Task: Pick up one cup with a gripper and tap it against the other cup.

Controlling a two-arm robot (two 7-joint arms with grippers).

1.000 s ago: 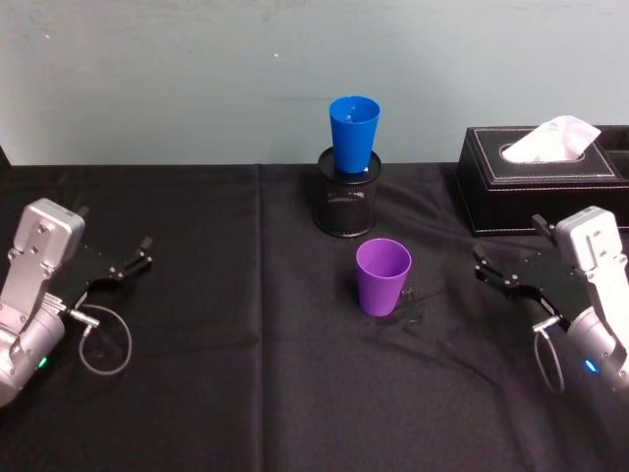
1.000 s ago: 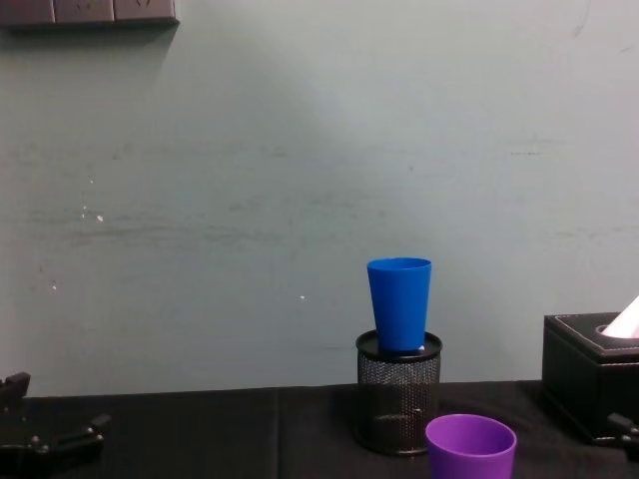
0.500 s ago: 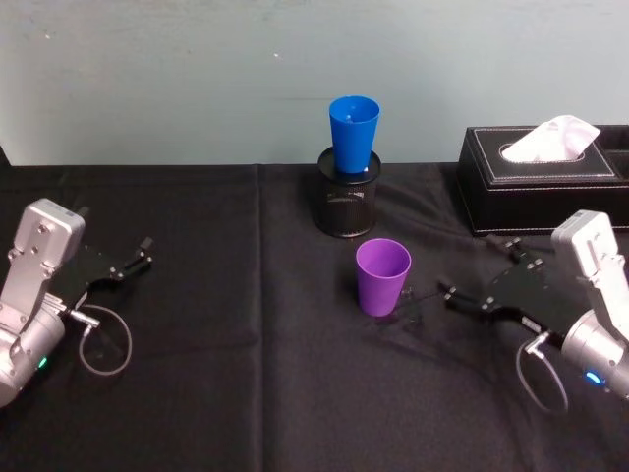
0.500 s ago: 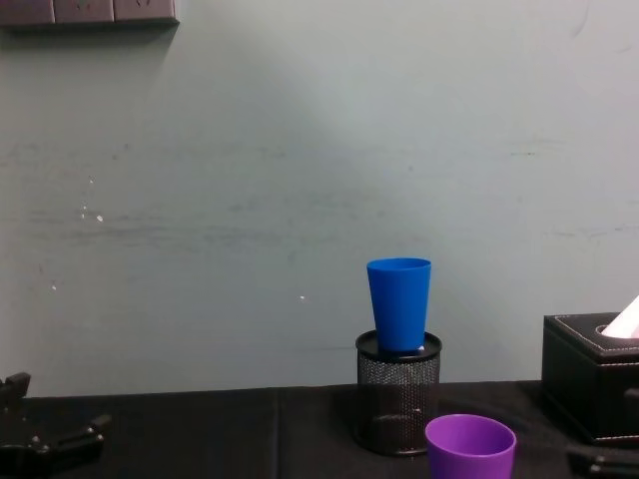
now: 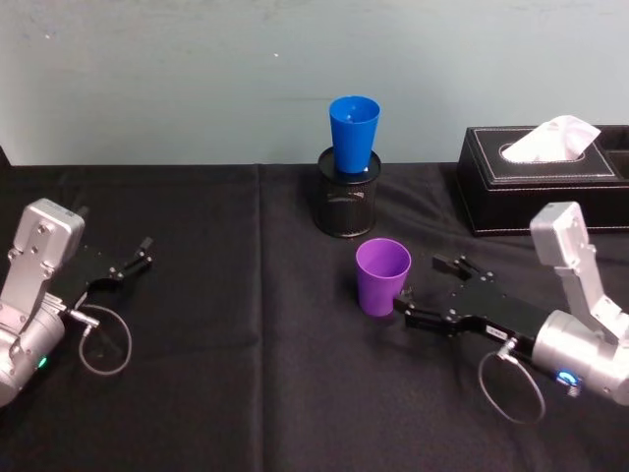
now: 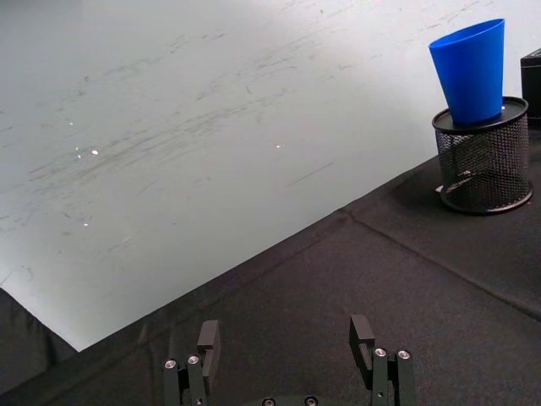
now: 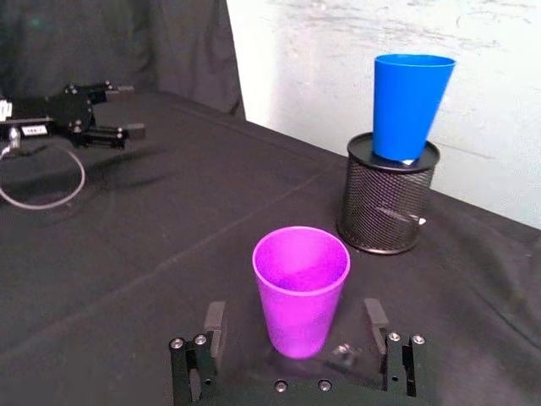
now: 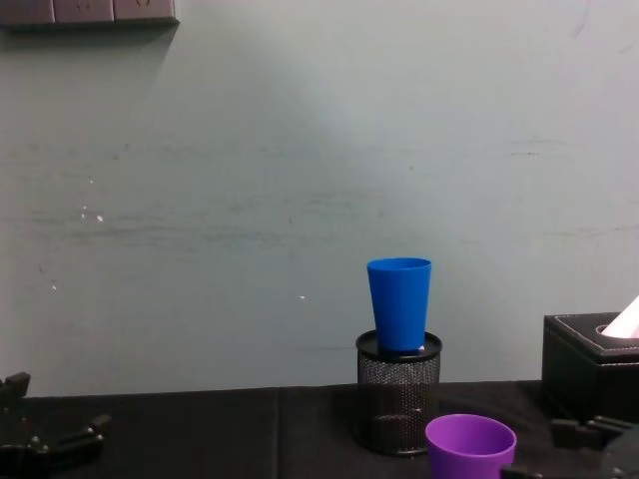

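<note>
Now right gripper, jaws spread, at 3 o'clock of squat purple plastic cup (contact unclear); tall blue plastic cup at 12 o'clock; left gripper spread, 9 o'clock

black-clothed table with purple cup, mesh holder, tissue box

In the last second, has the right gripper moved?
Yes. The right gripper has swung left, away from the tissue box, up to the purple cup, jaws open.
</note>
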